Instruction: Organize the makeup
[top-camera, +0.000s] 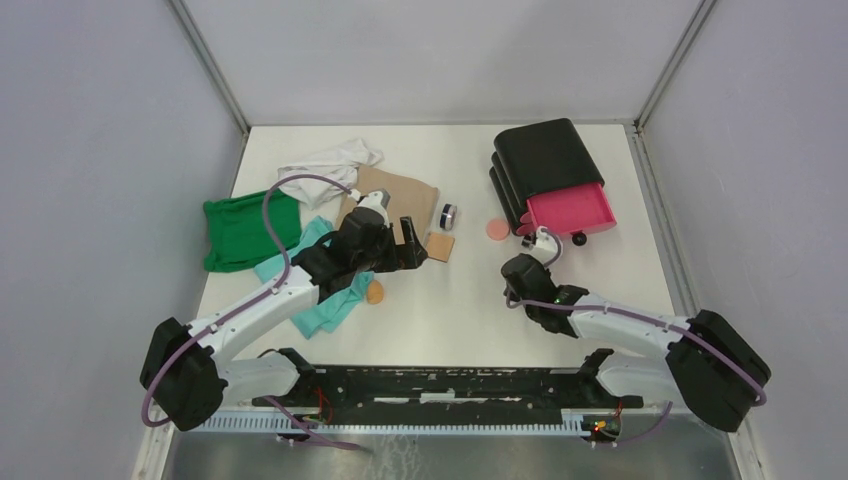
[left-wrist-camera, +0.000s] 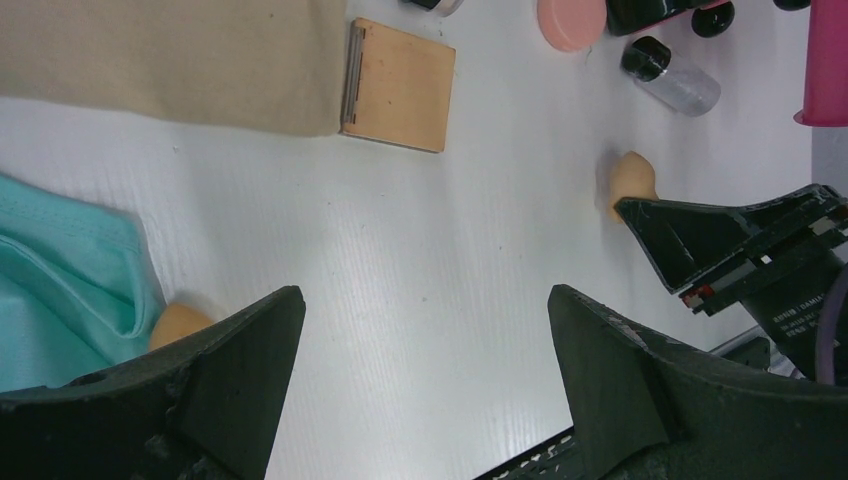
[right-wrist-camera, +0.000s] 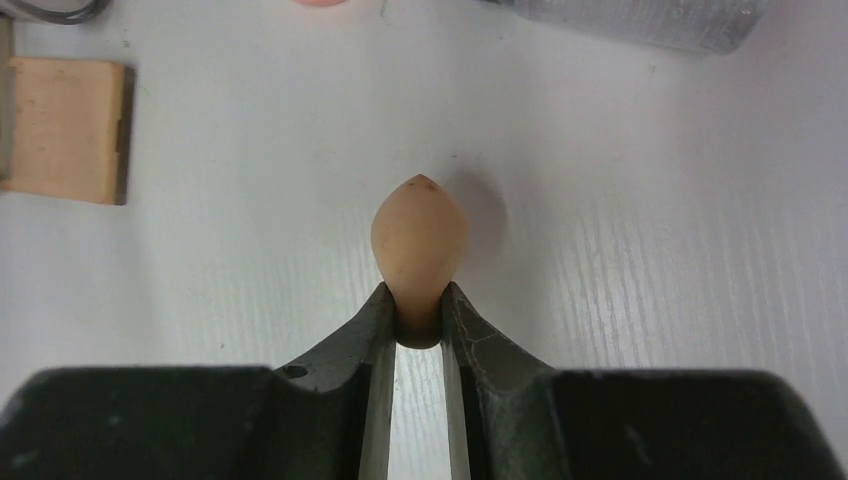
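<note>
Right gripper (right-wrist-camera: 420, 305) has its jaws clamped on only the fat end of the egg sponge (right-wrist-camera: 420, 235), near the pink drawer (top-camera: 570, 210) (squishy stuff). It could squirt out mid-carry. Left gripper (left-wrist-camera: 425, 310) sits with jaws apart, empty.

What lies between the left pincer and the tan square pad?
Nothing: in the left wrist view, only bare white table separates the open left pincer from the tan square pad.
</note>
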